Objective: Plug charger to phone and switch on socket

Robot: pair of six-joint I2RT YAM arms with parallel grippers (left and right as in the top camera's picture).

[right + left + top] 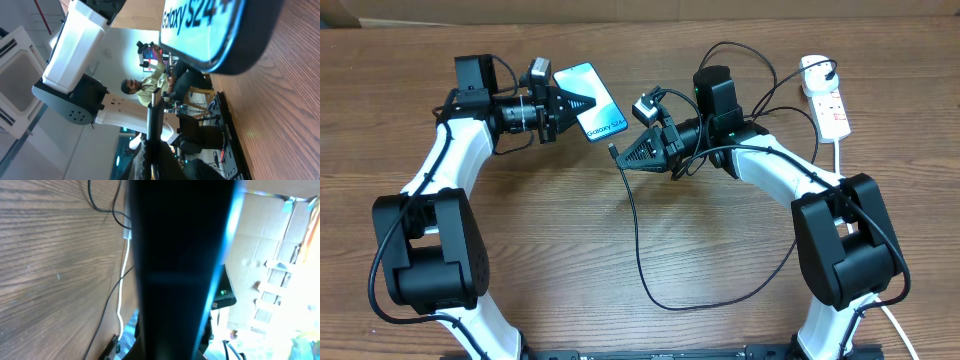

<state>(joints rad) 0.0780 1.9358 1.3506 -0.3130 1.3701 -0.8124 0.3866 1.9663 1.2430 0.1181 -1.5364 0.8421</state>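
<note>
The left hand (570,103) is clamped on the phone (592,100), upper centre of the overhead view. The right hand (623,157) pinches the charger (637,240) near its tip, just below. Square the tip to the port, then push gently. The socket (830,100) sits upper right.

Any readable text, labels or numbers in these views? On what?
"Galaxy S24": on the bright blue-teal screen of the slim black-edged smartphone, right wrist view; a further character is clipped at the frame's top edge.
Red markings on the small white power strip: too small to read.
Left wrist view: no text.
</note>
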